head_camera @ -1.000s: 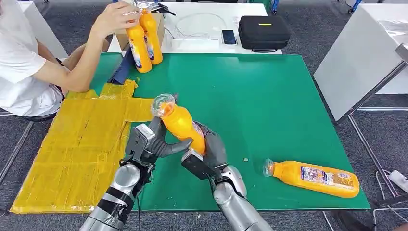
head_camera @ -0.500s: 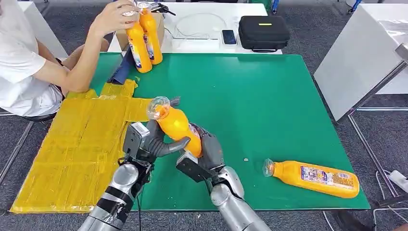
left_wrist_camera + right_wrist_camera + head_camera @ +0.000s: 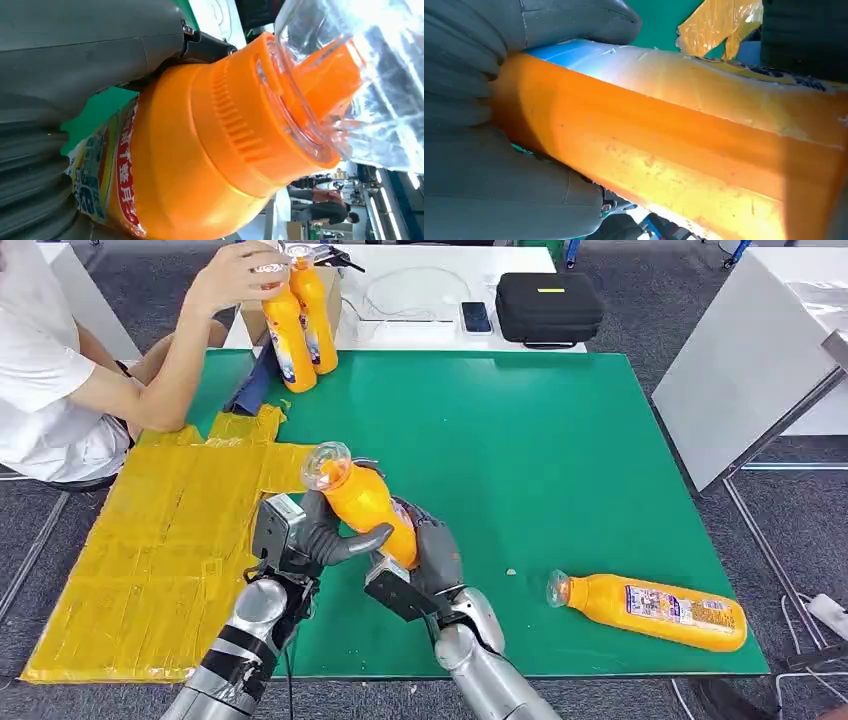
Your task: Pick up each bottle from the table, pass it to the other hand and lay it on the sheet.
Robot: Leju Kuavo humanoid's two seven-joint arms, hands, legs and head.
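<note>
- my left hand (image 3: 305, 533) and my right hand (image 3: 425, 558) both grip one orange bottle (image 3: 365, 502), just below the centre of the head view – my left thumb crosses its front, my right fingers wrap its lower end.
- the bottle is tilted, its clear cap (image 3: 327, 465) pointing to the upper left, raised over the green table (image 3: 560, 440) beside the yellow sheet (image 3: 160, 540).
- in the left wrist view the orange collar and clear cap (image 3: 350, 75) loom close; in the right wrist view my fingers (image 3: 464, 70) press the bottle's label side.
- a second orange bottle (image 3: 655, 610) lies on its side at the lower right of the table.
- at the upper left a person's hand (image 3: 232, 275) holds the tops of two upright orange bottles (image 3: 300, 325).
</note>
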